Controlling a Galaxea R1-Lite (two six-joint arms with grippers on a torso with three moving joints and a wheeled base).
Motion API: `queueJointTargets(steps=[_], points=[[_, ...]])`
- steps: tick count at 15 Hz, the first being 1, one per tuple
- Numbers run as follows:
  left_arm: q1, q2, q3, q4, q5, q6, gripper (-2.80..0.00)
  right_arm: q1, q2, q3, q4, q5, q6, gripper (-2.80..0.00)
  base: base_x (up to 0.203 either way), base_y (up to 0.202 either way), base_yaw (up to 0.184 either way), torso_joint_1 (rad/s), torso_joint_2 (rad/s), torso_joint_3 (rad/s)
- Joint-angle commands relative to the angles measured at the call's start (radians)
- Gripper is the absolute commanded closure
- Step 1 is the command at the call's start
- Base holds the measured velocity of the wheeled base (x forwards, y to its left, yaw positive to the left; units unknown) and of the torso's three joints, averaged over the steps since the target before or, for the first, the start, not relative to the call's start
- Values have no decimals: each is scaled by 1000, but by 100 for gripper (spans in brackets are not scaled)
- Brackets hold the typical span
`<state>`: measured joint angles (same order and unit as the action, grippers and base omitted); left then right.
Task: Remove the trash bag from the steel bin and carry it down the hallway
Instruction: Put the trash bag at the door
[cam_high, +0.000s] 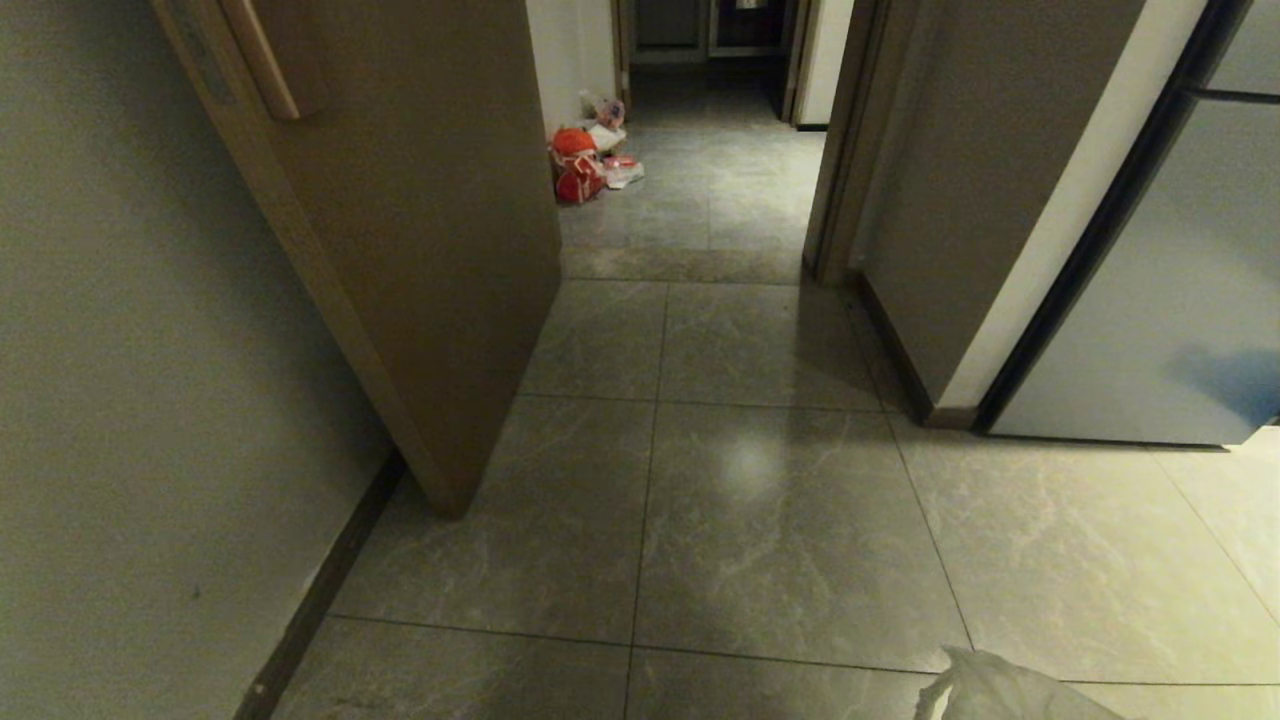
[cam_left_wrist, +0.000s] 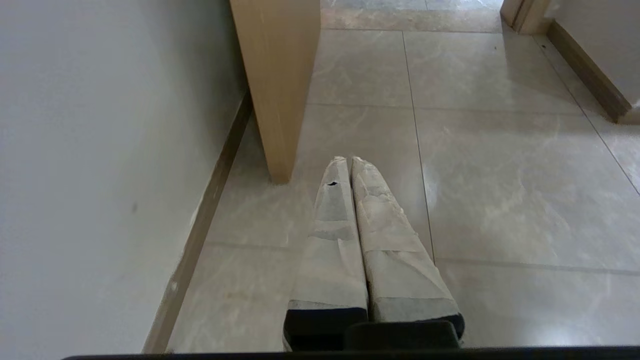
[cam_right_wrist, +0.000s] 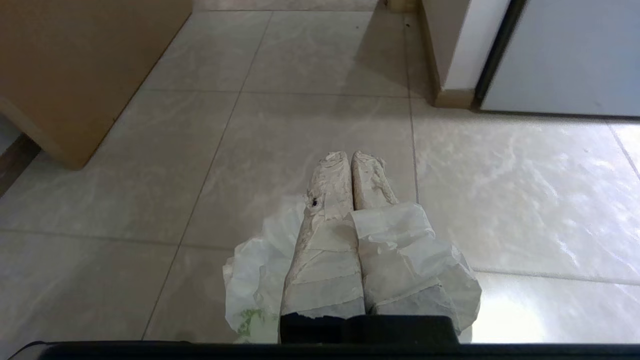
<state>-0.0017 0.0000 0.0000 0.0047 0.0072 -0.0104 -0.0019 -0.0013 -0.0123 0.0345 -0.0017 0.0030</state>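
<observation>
Each gripper, the left gripper (cam_left_wrist: 351, 161) and the right gripper (cam_right_wrist: 350, 156), had two long tapering fingers wrapped in pale, wrinkled tape over black bases. One finger on each showed a small dark hole.

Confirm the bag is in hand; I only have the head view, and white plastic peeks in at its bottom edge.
Observer: The right gripper is shut on the trash bag, plastic draped over the right finger.
Operator: Report the left.
Observer: The left gripper is shut and empty, above bare floor tile.
Operator: Tell me what's in the bag.
Observer: Something green shows through the plastic; I can't identify it.
</observation>
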Motion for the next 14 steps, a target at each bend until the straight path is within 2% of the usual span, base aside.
queueJointTargets(steps=[1, 14], points=[[0, 0, 2, 0, 0, 0, 0, 0, -2, 0, 1, 0, 0, 0, 196, 0, 4, 3, 6, 3], [0, 0, 2, 0, 0, 0, 0, 0, -2, 0, 1, 0, 0, 0, 193, 0, 0, 4, 2, 2]])
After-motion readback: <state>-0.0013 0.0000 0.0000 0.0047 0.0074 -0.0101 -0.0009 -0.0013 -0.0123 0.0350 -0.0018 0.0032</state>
